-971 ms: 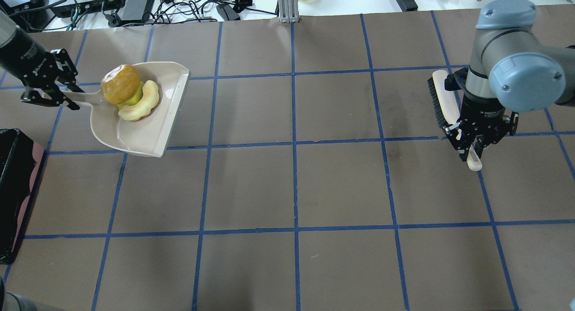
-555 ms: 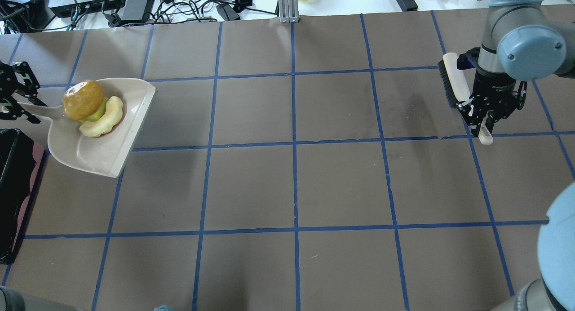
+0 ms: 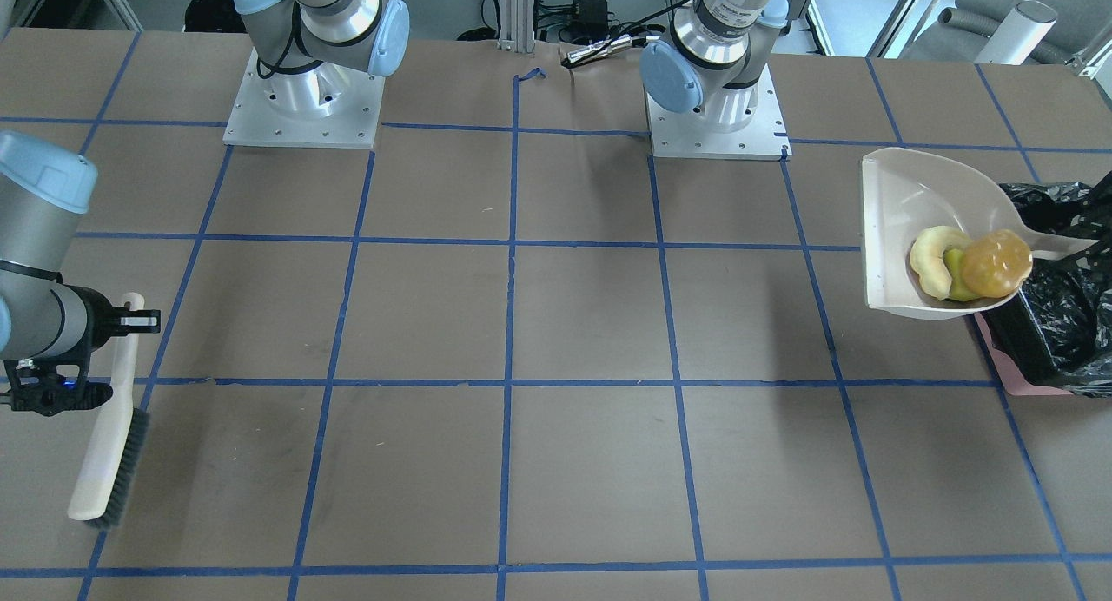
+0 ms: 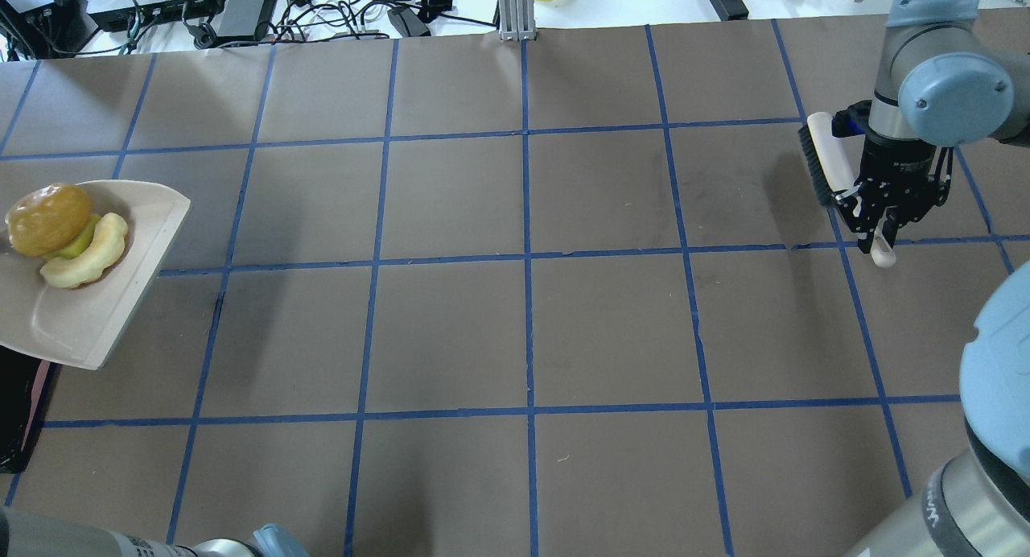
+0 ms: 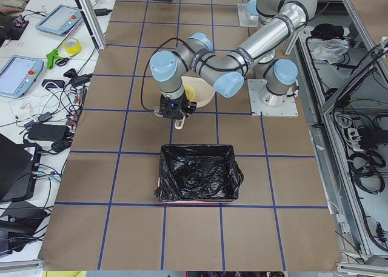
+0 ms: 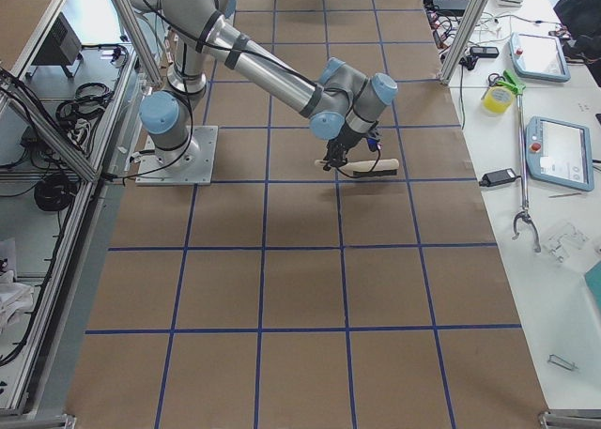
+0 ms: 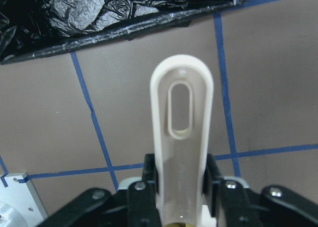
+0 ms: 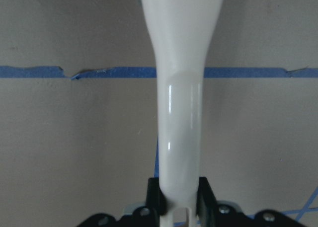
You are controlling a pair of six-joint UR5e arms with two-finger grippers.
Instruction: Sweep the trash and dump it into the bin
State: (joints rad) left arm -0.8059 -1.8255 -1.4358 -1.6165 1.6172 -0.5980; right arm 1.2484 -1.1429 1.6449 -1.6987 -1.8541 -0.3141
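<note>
You've got a brown paper table (image 4: 451, 332) w/ a blue tape grid; cables (image 4: 322, 14) crowd its far edge. L gripper (image 7: 181, 180) is clamped on the slotted handle of the smooth beige dustpan (image 3: 903, 201), held off the table just beside the bin (image 5: 197, 174), a pink box w/ crinkled glossy black liner. In the pan the trash sits bunched: lumpy orange-brown blob (image 3: 996, 262), spongy yellow-green wedge (image 3: 956, 281) tucked btwn it and the pale cream crescent (image 3: 928, 262). R gripper (image 4: 877, 223) pinches the handle of the beige brush (image 3: 109, 445), dark bristles, well apart at the table's opposite end.
</note>
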